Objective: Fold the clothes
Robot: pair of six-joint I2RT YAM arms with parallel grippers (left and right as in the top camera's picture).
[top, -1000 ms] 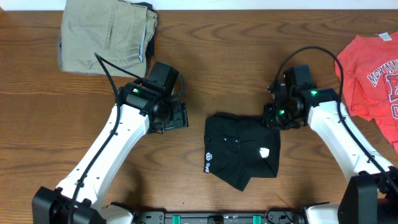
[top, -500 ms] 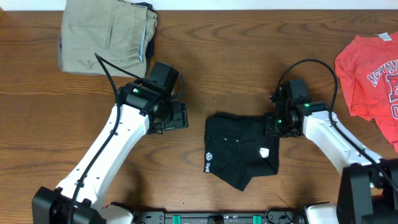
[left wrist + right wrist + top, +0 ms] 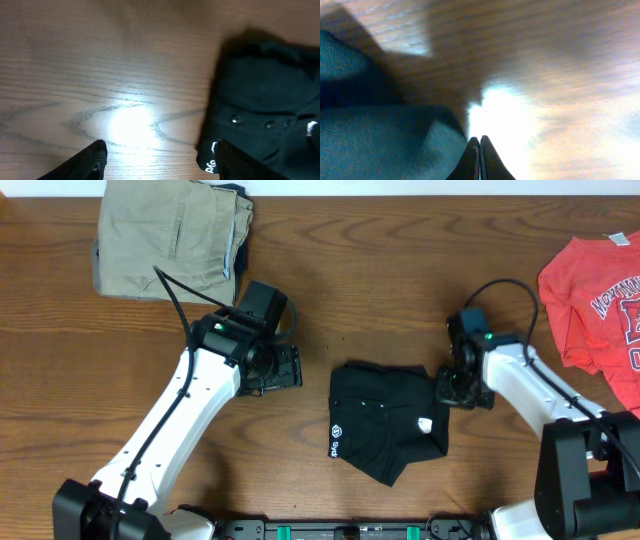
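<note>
A folded black garment (image 3: 388,420) with a small white logo lies on the wooden table at centre. It also shows in the left wrist view (image 3: 265,85) and in the right wrist view (image 3: 375,135). My left gripper (image 3: 296,367) is open and empty over bare wood, just left of the garment; its wide-apart fingers (image 3: 92,161) show at the bottom of the left wrist view. My right gripper (image 3: 449,389) is at the garment's right edge. Its jaws are pressed together (image 3: 479,152) beside the fabric, with nothing visible between them.
Folded khaki trousers (image 3: 170,235) lie on a dark garment at the back left. A red T-shirt (image 3: 600,290) with white lettering lies spread at the right edge. The table (image 3: 330,300) is brown wood.
My right gripper has moved down and a little right, from the garment's upper right corner to its right edge. The left arm has not moved.
</note>
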